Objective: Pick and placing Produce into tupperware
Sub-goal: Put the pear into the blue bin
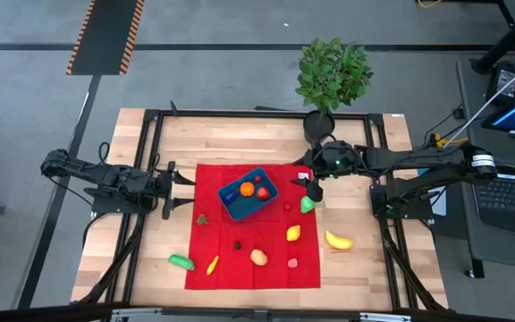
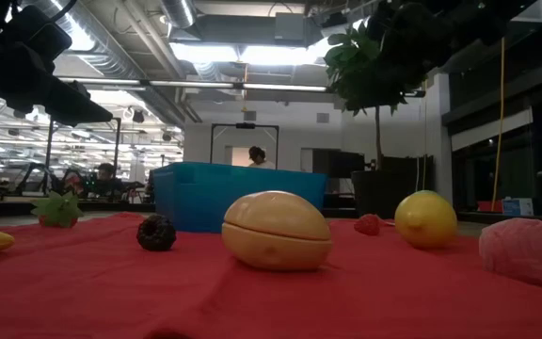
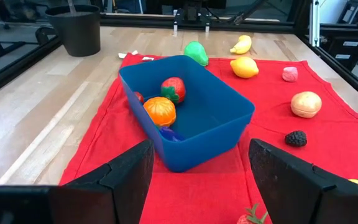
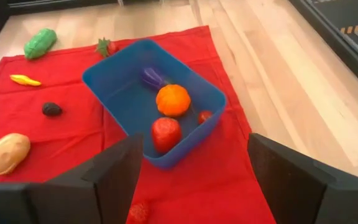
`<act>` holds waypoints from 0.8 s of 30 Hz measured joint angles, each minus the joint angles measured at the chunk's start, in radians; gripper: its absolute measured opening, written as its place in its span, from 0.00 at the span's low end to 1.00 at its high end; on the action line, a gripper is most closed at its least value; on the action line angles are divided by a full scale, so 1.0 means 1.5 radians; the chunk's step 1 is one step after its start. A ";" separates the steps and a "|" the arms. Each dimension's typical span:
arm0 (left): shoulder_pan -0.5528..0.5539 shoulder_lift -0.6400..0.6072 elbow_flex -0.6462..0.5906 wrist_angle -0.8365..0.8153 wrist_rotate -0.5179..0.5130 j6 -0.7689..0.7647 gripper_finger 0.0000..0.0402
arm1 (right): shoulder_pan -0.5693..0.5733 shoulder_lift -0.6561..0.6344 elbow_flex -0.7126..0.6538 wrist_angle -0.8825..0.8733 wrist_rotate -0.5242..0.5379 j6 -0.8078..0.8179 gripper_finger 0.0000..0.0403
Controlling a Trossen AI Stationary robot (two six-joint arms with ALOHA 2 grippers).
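The blue tupperware [image 1: 249, 194] stands on a red cloth [image 1: 206, 183] in the middle of the table. It holds an orange fruit [image 4: 173, 99], a red one [image 4: 166, 134], a purple one [image 4: 152, 77] and a small red one [image 4: 204, 116]. Other produce lies loose on the cloth: a green piece [image 1: 307, 205], a lemon [image 1: 293, 233], a potato [image 1: 258, 257] and a dark berry [image 1: 238, 243]. A banana [image 1: 338, 240] lies on the wood. My left gripper [image 3: 197, 180] stands open left of the tupperware. My right gripper [image 4: 194, 177] hangs open above the cloth, right of it.
A potted plant [image 1: 332, 76] stands at the table's far edge. A green cucumber [image 1: 181, 262] lies on the wood and a yellow piece [image 1: 212, 265] on the cloth's near left. A leafy strawberry [image 1: 202, 218] and a pink piece [image 1: 292, 264] also lie on the cloth. Black frame rails [image 1: 147, 179] run along both sides.
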 joint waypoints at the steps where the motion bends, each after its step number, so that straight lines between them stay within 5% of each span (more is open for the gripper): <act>1: 0.000 0.000 0.000 0.000 0.000 0.000 0.63 | 0.000 0.000 0.000 0.001 0.001 0.000 0.72; 12: 0.000 0.000 0.000 0.000 0.000 0.000 0.63 | 0.017 0.000 0.000 -0.008 -0.004 -0.091 0.72; 24: 0.000 0.000 0.000 0.001 0.000 -0.005 0.63 | 0.073 0.001 0.010 -0.156 -0.015 -0.084 0.72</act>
